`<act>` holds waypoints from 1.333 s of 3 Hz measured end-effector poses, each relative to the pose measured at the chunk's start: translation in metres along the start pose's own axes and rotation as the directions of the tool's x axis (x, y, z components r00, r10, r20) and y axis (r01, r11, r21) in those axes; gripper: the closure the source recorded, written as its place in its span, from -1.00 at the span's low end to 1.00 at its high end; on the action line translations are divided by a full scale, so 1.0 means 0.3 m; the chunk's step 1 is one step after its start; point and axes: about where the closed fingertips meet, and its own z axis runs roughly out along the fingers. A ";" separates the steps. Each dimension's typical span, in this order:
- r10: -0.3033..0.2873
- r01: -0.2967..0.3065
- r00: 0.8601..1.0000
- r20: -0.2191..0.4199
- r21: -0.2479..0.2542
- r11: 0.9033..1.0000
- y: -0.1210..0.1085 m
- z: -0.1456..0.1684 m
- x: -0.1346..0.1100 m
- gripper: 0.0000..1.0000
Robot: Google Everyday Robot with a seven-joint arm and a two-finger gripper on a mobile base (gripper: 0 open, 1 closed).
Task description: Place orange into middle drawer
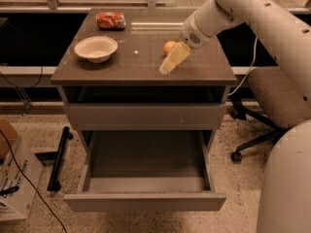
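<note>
My cream-coloured two-finger gripper [167, 67] hangs tilted down and to the left, just above the right half of the brown cabinet top [121, 69]. Whether it is clenched or released, I cannot tell. The small round orange fruit [168, 46] sits on the top just behind my gripper, partly hidden by it; I cannot tell whether we touch. My white arm [243, 13] reaches in from the upper right.

Further left on the same top stands a shallow white bowl [96, 48], its plain white inside showing. Behind it, near the back edge, lies a red drink can on its side.

Below the top, a plain grey drawer front [146, 115] is closed. Beneath it, the wide grey metal middle drawer [146, 161] is pulled out, its flat grey floor in view. The orange is well apart from it, up on the top.
</note>
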 end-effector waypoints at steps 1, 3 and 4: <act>0.091 -0.094 0.995 0.036 0.115 0.989 -0.083 0.084 0.041 -1.00; 0.211 -0.234 0.969 0.129 0.210 0.949 -0.194 0.165 0.072 -0.70; 0.240 -0.270 0.958 0.156 0.208 0.940 -0.220 0.197 0.082 -0.23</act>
